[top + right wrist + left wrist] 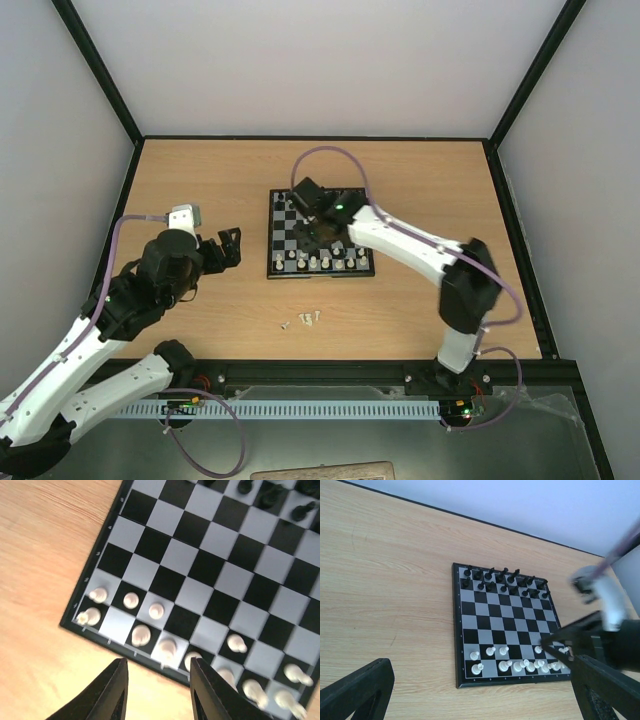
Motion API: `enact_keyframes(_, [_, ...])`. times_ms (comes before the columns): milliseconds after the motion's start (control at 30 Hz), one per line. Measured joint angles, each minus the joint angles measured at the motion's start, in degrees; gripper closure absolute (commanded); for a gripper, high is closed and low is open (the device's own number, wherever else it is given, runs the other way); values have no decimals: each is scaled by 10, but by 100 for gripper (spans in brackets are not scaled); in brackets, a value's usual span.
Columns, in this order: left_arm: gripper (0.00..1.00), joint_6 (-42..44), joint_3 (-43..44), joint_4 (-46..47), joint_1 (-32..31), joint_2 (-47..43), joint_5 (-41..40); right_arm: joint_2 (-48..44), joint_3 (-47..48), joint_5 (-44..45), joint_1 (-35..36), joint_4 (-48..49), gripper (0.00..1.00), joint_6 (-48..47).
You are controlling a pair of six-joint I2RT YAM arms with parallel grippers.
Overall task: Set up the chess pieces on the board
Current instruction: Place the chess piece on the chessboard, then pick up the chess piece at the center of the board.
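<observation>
The board [296,232] lies mid-table; it also shows in the left wrist view [495,622] and the right wrist view [200,560]. White chess pieces [320,263] stand on its two near rows, with some squares there bare [510,665] [141,635]. Four loose white pieces [303,320] lie on the table in front of the board. My right gripper [322,232] [157,690] hangs open and empty over the board's near edge. My left gripper [230,248] [480,700] is open and empty, left of the board.
Black pieces [285,203] [502,580] [272,495] fill the board's far rows. The right arm [420,245] reaches across the board's right side. Black frame rails [310,138] and white walls bound the wooden table.
</observation>
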Motion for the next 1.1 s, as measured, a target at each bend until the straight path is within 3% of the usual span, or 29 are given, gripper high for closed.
enact_keyframes(167, [1, 0, -8, 2, 0, 6, 10, -157, -110, -11, 4, 28, 65, 16])
enact_keyframes(300, [1, 0, -24, 5, 0, 16, 22, -224, -220, -21, 27, 48, 65, 42])
enact_keyframes(633, [1, -4, -60, 35, 0, 26, 62, -250, -389, -27, 141, 128, 66, 143])
enact_keyframes(1100, [1, -37, -128, 59, 0, 4, 110, -245, -444, -21, 187, 229, 76, 214])
